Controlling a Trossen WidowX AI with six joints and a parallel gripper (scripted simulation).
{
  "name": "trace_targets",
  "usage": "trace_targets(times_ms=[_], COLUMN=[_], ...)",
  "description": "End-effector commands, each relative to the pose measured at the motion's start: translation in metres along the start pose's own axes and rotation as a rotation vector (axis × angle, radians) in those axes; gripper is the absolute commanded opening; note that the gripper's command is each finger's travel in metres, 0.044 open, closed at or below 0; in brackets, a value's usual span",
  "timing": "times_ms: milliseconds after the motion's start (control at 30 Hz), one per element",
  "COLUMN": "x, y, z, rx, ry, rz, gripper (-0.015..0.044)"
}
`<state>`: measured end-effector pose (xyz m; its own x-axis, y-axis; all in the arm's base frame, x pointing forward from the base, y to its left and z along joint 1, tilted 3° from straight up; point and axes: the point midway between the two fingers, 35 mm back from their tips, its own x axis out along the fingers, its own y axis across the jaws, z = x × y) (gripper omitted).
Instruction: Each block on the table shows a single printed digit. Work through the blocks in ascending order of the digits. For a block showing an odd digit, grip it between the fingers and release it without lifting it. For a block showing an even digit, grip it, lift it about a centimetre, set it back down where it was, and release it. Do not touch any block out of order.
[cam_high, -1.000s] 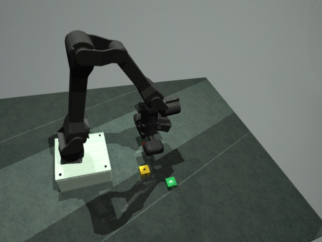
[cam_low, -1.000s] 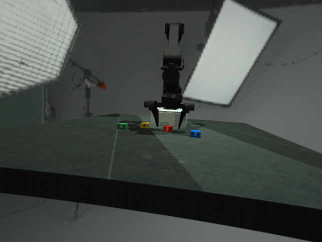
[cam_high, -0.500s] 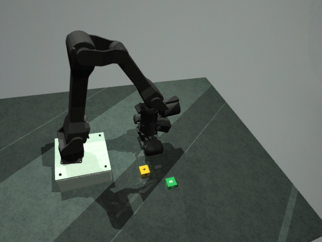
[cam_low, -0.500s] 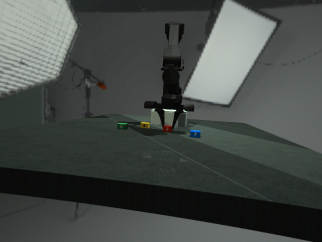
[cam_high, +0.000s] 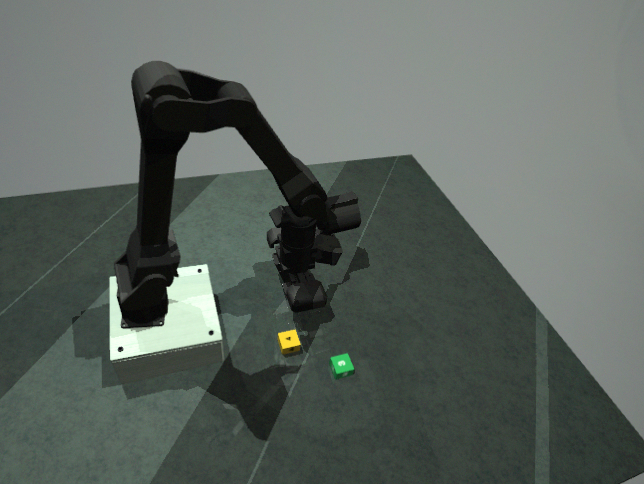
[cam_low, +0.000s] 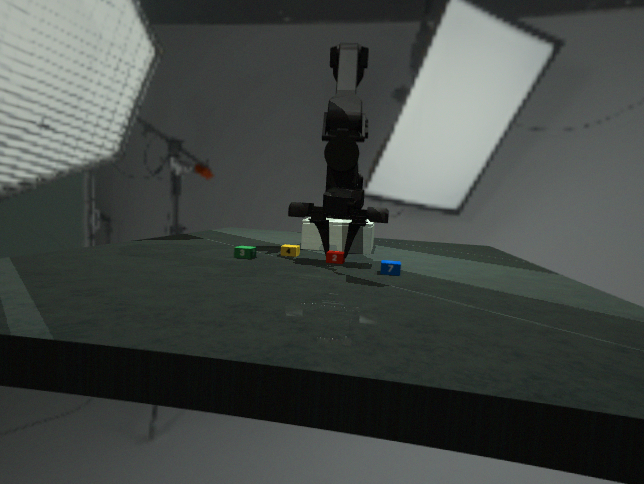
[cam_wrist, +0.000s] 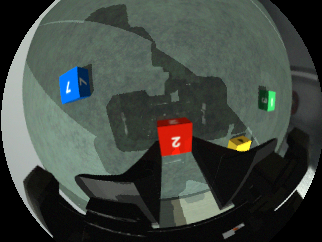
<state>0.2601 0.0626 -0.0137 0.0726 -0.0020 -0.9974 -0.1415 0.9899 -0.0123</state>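
A red block with the digit 2 (cam_low: 334, 257) (cam_wrist: 174, 134) sits between my fingertips at table level. My gripper (cam_high: 304, 297) (cam_low: 334, 250) (cam_wrist: 174, 142) is shut on it, one finger against each side. In the top view the gripper hides the red block. A yellow block with a 4 (cam_high: 288, 340) (cam_low: 289, 250) (cam_wrist: 240, 142) lies close by, and a green block with a 3 (cam_high: 341, 365) (cam_low: 244, 252) (cam_wrist: 268, 99) lies farther out on the same side. A blue block with a 7 (cam_low: 389, 267) (cam_wrist: 73, 85) lies on the other side, hidden by the arm in the top view.
The arm stands on a white base box (cam_high: 171, 327) (cam_low: 311, 237) behind the blocks. The dark green table (cam_high: 442, 312) (cam_low: 208, 312) ends in edges at the right and front. All blocks stand apart from one another.
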Motion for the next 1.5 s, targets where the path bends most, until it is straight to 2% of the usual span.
trace_targets(times_ms=[0, 600, 1467], x=[0.0, -0.015, 0.0], y=[0.001, 0.0, 0.001], z=[0.0, 0.0, 0.0], rx=[-0.004, -0.003, -0.004], ry=[0.001, 0.001, 0.001], rz=[0.004, 0.004, 0.004], gripper=[0.012, 0.012, 0.012])
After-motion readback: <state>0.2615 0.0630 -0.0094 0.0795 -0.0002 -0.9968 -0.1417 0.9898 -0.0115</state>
